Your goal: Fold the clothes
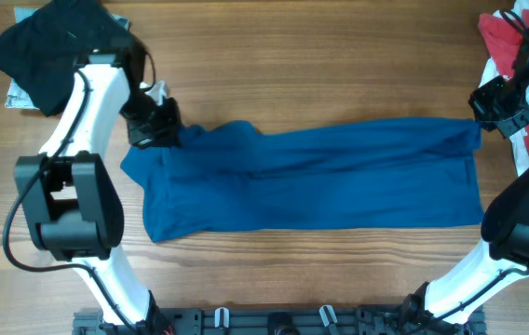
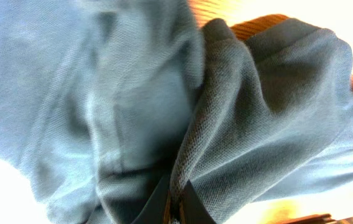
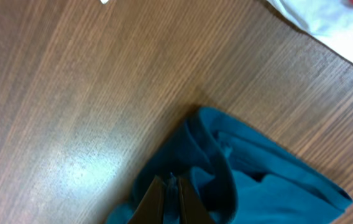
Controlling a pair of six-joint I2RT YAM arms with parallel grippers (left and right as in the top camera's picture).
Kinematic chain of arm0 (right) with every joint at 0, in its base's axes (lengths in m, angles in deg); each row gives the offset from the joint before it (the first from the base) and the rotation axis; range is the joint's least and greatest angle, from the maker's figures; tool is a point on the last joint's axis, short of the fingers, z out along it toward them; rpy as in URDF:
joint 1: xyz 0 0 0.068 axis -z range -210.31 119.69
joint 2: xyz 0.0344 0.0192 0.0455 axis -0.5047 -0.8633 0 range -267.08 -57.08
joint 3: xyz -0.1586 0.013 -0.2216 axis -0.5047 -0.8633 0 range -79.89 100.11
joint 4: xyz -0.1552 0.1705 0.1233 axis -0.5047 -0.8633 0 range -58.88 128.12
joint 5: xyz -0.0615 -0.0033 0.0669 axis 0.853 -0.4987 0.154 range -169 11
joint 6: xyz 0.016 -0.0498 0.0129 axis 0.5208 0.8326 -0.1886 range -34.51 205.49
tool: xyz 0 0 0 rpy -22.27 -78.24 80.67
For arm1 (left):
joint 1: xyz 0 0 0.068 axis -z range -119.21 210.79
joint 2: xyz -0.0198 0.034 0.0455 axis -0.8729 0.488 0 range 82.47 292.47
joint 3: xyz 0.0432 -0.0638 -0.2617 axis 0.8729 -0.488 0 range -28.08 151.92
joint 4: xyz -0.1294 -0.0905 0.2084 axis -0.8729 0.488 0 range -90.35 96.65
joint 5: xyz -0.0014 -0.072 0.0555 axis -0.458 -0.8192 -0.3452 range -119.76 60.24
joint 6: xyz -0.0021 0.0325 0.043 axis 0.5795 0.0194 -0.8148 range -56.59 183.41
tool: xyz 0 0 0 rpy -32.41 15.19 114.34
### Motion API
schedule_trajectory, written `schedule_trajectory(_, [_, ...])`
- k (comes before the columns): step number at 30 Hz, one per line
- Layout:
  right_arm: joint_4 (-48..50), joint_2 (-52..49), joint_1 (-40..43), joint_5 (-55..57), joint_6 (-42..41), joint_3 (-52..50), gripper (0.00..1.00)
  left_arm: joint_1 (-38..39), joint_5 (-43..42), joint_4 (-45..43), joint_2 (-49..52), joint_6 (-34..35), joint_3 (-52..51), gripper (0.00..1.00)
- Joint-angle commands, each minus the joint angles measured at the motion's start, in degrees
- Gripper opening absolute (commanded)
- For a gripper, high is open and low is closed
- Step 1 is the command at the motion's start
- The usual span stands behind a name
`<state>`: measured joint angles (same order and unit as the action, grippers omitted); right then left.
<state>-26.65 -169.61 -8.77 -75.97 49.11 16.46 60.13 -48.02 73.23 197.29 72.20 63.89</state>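
At the far left a black garment point(image 1: 58, 45) is lying bunched on the back corner of the wooden table point(image 1: 320, 65), partly under my left arm. Just to its right, my left gripper point(image 1: 165, 130) is pinching the upper left corner of the blue shirt point(image 1: 320, 177), its fingers point(image 2: 192, 205) pressed together on a gathered fold. The wrist view is so full of cloth that I cannot tell which part of the shirt this is. The shirt is stretching as a long band across the middle of the table between my two arms, lying mostly flat with a few creases. At its upper right corner my right gripper point(image 3: 171, 186) is clamping the blue edge, jaws closed on the cloth. Behind that arm a red-and-white garment point(image 1: 507, 37) is sitting at the table's far right corner.
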Motion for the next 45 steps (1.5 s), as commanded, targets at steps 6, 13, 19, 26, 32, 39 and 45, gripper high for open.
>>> schedule_trajectory(6, [-6.86,1.22,2.21,-0.50,-1.20,-0.26,0.04,-3.63,2.84,9.66,-1.60,-0.68,0.00,0.04])
schedule_trajectory(13, [-10.88,3.41,5.97,0.94,-2.56,-0.26,0.04,-3.63,13.86,13.66,-1.60,5.18,-0.15,0.04])
schedule_trajectory(19, [-14.14,3.39,7.89,0.98,0.20,-0.37,0.04,-3.63,15.61,13.81,-1.60,6.69,-4.39,0.09])
schedule_trajectory(26, [-13.57,3.34,7.89,1.01,0.39,-4.83,0.34,-3.63,17.16,10.29,-1.60,8.81,-6.51,0.10])
schedule_trajectory(32, [-13.90,3.37,7.89,-0.90,1.77,-5.73,0.98,-3.58,14.36,4.90,-4.96,7.91,-6.45,0.10])
schedule_trajectory(39, [-12.20,3.37,7.89,-3.93,5.20,-5.73,0.99,2.10,-0.37,-0.09,-8.96,-2.86,-7.65,0.80])
schedule_trajectory(45, [-12.00,3.37,7.89,-4.94,7.41,-5.73,0.99,9.53,4.63,-5.35,-8.61,-1.79,-8.41,0.83])
